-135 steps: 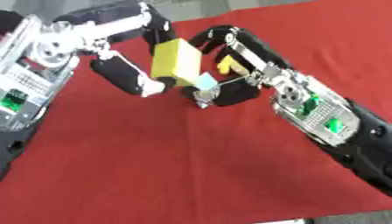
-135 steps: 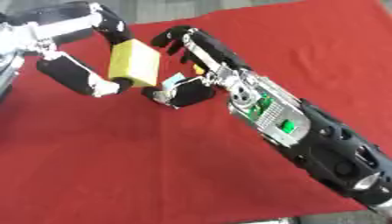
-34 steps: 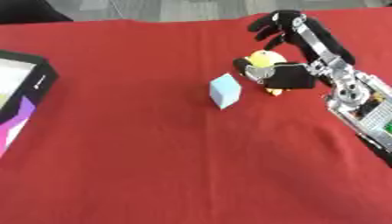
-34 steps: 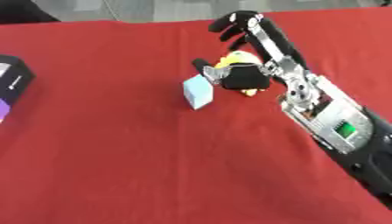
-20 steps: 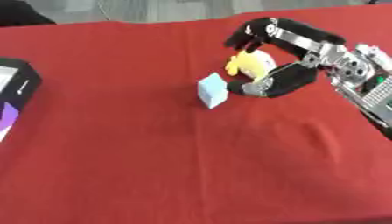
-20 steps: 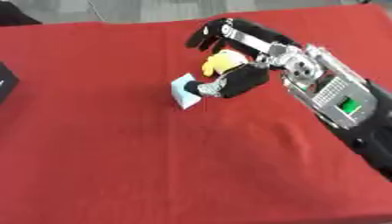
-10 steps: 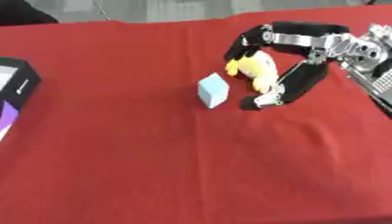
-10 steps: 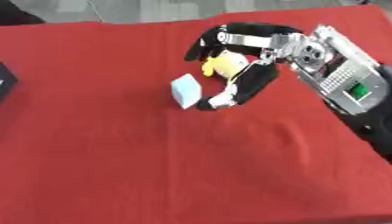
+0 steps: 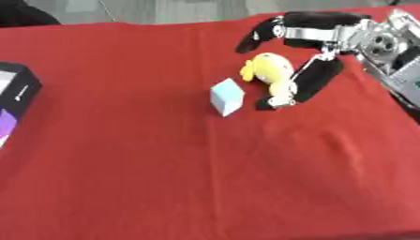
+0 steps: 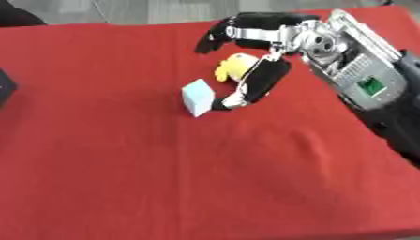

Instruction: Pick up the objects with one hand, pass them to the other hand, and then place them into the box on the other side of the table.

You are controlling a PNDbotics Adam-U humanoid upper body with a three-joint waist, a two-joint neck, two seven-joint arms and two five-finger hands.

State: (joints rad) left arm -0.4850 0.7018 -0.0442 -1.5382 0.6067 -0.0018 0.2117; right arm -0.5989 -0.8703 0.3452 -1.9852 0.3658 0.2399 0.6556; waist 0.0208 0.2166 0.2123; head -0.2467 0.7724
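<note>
Moved: right hand [image 9: 316,56] swung over the yellow toy [image 9: 271,70], fingers now arched around it, not clamped.
Blue cube [image 9: 226,96]: just left of toy, on red desk [image 9: 164,164].
Box [image 9: 12,101]: far left edge.

Right hand [image 10: 271,70] is arched over the yellow toy [image 10: 232,66], fingers spread, light blue block [image 10: 198,97] just beside it.

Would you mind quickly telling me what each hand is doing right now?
Left hand: not in view.
Right hand: open, fingers arched over the yellow toy on the red cloth, thumb down beside it; not yet closed on it.
</note>
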